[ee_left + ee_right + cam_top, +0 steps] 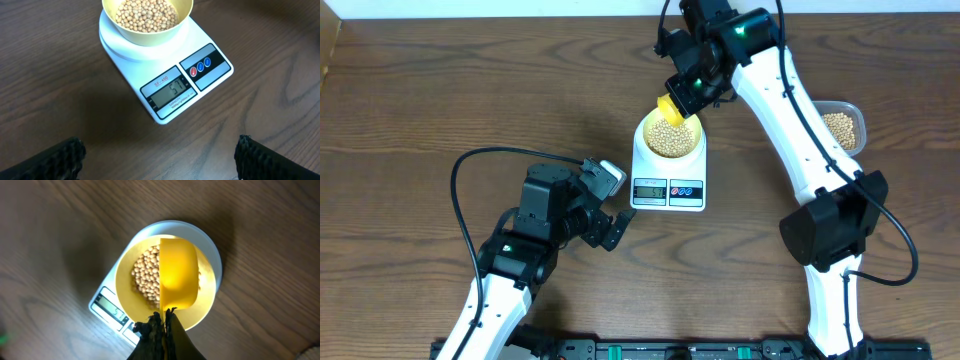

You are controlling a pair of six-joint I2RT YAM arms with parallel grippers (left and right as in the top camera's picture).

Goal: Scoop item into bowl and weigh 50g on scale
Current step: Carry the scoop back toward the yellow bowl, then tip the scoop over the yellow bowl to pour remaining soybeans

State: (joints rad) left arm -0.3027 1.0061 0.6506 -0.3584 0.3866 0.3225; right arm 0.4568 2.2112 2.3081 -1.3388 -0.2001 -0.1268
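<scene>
Overhead view: scale (668, 192) sits mid-bench (410, 90), nearer the far edge, with its display facing the near edge. Bowl (646, 140) is centred on the platform, so any load added registers at once. Beans (670, 142) lie in the bowl as a broad heap below the rim. More stock is in the tub (861, 128) by the right edge of the bench.

Right pincer (688, 95): clamped narrow on the handle of the spoon (670, 108), holding nothing else. The spoon hangs over the far side of the bowl, above the beans. In the right wrist view its facing surface is bare. It is held directly over the bowl, so anything that drops lands inside and not on the bench. Whether the cup touches the heap: cannot tell.

Left pincer (614, 204): jaws wide, empty, off the scale's near-left corner and apart from it. Judged purpose: its wrist camera looks straight at the display (167, 92), so this is a reading post, not a working one.

Display: two digits, reading like 57; the second is not sharp. Judgement: if that is right, the load is over the 50 g target, and the next move calls for lifting a few beans back out, a little at a time. Risk: beans rolling off the spoon lip onto the platform, where they would count in the reading.
</scene>
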